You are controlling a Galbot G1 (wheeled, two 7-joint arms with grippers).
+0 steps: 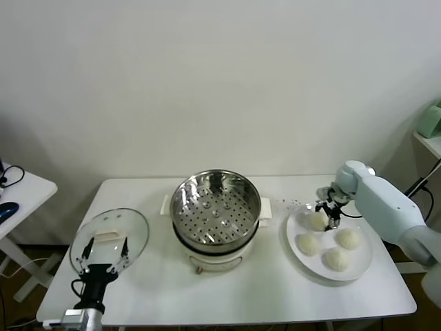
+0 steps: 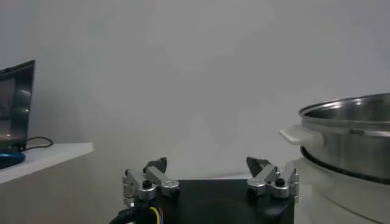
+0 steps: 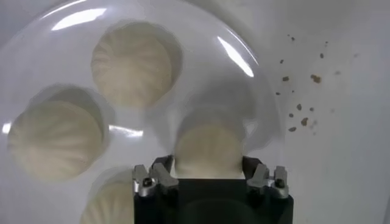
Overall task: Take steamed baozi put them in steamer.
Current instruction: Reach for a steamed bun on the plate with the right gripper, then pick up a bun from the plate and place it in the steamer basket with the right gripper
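Observation:
Several cream-white steamed baozi lie on a white plate [image 1: 362, 265] at the table's right. My right gripper [image 1: 325, 215] is down over the plate's far bun [image 1: 317, 221]. In the right wrist view its gripper [image 3: 207, 163] has a finger on each side of this baozi [image 3: 207, 149], touching it. Three other buns [image 3: 132, 64] [image 3: 55, 140] [image 3: 109, 204] lie beside it. The shiny steamer [image 1: 215, 214] stands at the table's centre with nothing in it. My left gripper [image 1: 102, 262] stands open at the front left, with nothing between its fingers [image 2: 157, 165].
A round glass lid [image 1: 110, 238] lies at the front left, under the left gripper. Brown crumbs [image 1: 289, 202] dot the table between steamer and plate. A white side table [image 1: 21, 189] stands far left. The steamer's rim [image 2: 350, 131] shows in the left wrist view.

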